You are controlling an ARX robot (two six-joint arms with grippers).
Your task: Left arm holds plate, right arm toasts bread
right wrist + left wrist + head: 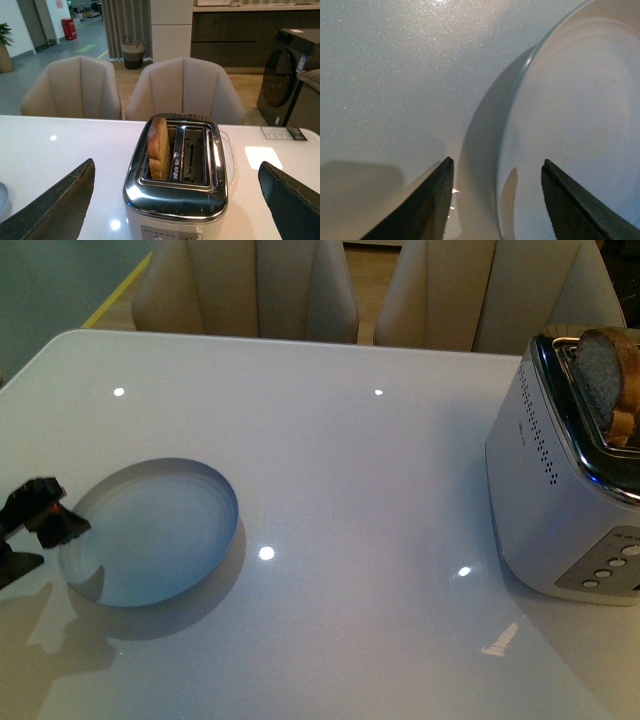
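Left pincer [497, 200] spread astride bare plate [150, 532] rim, right pincer [175, 210] spread, bread [160, 148] upright in toaster [177, 185] slot

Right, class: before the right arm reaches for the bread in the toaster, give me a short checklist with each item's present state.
1. Right gripper open wide enough: ok, fingers spread either side of the toaster.
2. Bread reachable: ok, it stands upright and partly out of its slot.
3. Second slot empty: ok.
4. Left gripper holding the plate: not ok, jaws open, straddling the rim.
5. Plate bare: ok.
6. Bread toasted enough: cannot tell.
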